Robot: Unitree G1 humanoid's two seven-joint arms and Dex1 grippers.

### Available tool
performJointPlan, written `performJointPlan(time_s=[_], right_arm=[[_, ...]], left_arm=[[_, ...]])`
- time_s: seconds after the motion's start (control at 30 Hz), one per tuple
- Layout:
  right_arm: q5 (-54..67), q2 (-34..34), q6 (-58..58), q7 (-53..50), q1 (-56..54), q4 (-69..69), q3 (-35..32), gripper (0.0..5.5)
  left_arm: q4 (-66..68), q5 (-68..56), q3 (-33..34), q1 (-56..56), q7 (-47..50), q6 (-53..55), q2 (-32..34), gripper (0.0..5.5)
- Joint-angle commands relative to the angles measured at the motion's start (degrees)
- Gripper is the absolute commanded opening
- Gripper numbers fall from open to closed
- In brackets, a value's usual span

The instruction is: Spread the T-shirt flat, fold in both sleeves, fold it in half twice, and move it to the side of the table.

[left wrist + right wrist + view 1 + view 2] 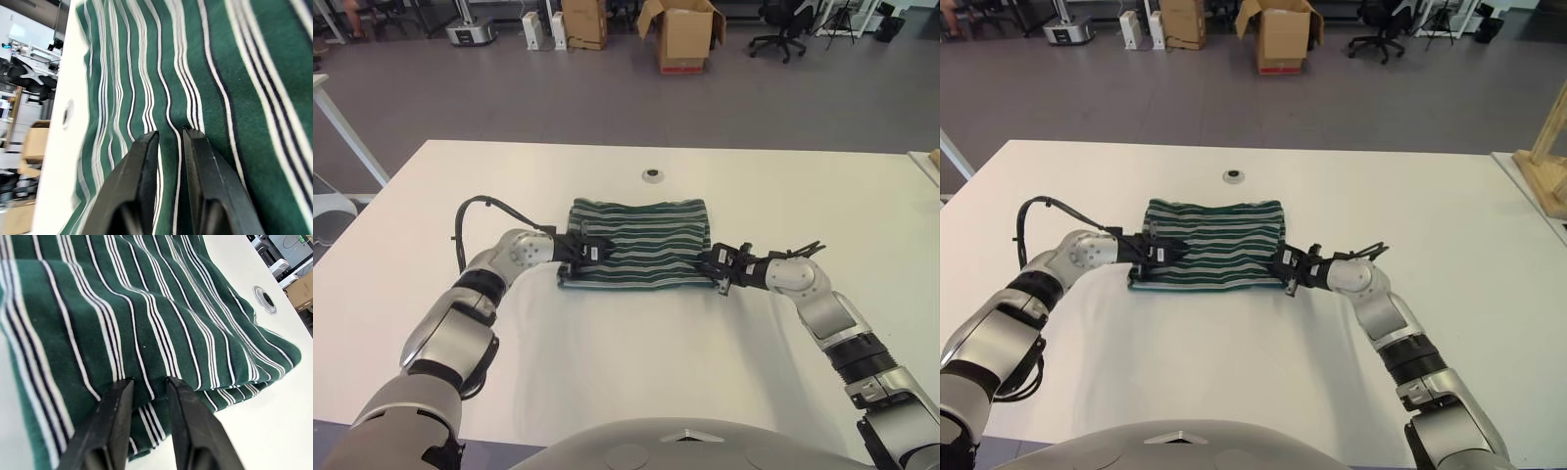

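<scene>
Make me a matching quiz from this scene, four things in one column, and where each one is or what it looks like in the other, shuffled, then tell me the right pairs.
Things:
1. shirt
2. left gripper
3. right gripper
4. round cap

Descriptions:
A. at the shirt's right near corner
B. set in the table, beyond the shirt's far edge
C. green with white stripes, folded into a rectangle
D. at the shirt's left side

Pairs: 1-C, 2-D, 3-A, 4-B.
</scene>
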Motion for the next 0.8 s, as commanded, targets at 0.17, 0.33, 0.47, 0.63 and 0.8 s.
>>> performJointPlan(time_s=[0.17,0.33,0.47,0.63,0.8], right_arm=[[-5.3,3.3,-15.78,-3.92,-22.26,29.64,1.92,1.22],[8.84,3.56,-14.58,4.88,-23.49,25.36,-7.72,1.22],[24.32,2.07,6.47,11.65,-5.09,0.16,-10.16,1.22],[21.7,4.47,20.05,5.79,8.71,-10.81,-2.45,1.22],[9.35,2.86,17.21,0.51,-1.13,7.94,1.68,1.22]], left_arm=[[-62.19,-44.04,-3.29,21.07,-18.34,57.93,13.57,0.91],[-54.75,-41.85,6.44,13.68,-4.93,59.5,1.08,0.91],[-35.6,-18.77,4.83,6.44,-5.45,42.22,11.24,0.91],[-17.39,2.79,-3.63,6.69,-4.45,17.79,17.16,0.91],[-40.77,-19.83,-0.12,25.66,-18.38,38.33,18.53,0.91]])
